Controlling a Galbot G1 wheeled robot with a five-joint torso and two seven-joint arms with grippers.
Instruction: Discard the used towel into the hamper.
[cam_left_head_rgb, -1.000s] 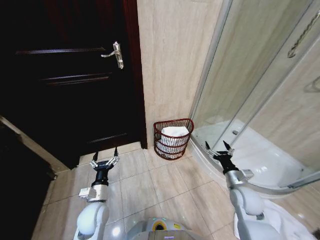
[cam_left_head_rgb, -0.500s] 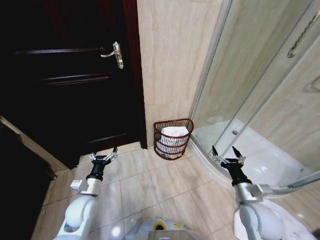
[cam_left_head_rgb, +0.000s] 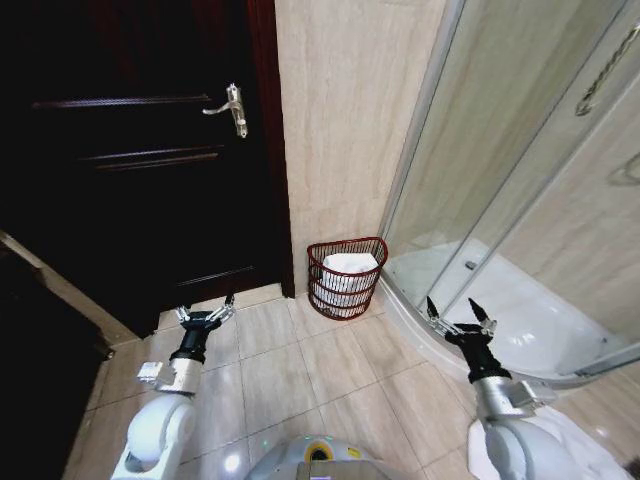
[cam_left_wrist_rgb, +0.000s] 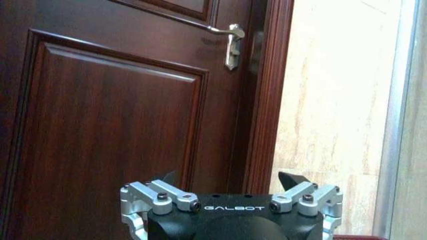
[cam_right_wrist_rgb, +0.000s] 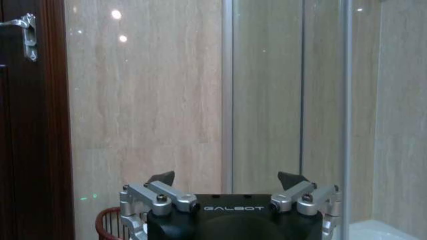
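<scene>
Beige tiled floor (cam_left_head_rgb: 300, 370); dark wood door (cam_left_head_rgb: 140, 150) with a metal lever handle (cam_left_head_rgb: 232, 106) at left, glass shower enclosure (cam_left_head_rgb: 520, 200) at right. The hamper (cam_left_head_rgb: 346, 277) stands against the tiled wall (cam_left_head_rgb: 340, 110) between them, a white towel (cam_left_head_rgb: 350, 266) inside it. Its base is partly screened by the weave. Left gripper (cam_left_head_rgb: 205, 310) and right gripper (cam_left_head_rgb: 460, 312) are held well above the floor, well apart from the hamper, fingers spread, holding nothing. "GALBOT" reads on both gripper bodies in the wrist views.

Left gripper (cam_left_head_rgb: 204, 311), right gripper (cam_left_head_rgb: 461, 311) raised, fingers spread.
</scene>
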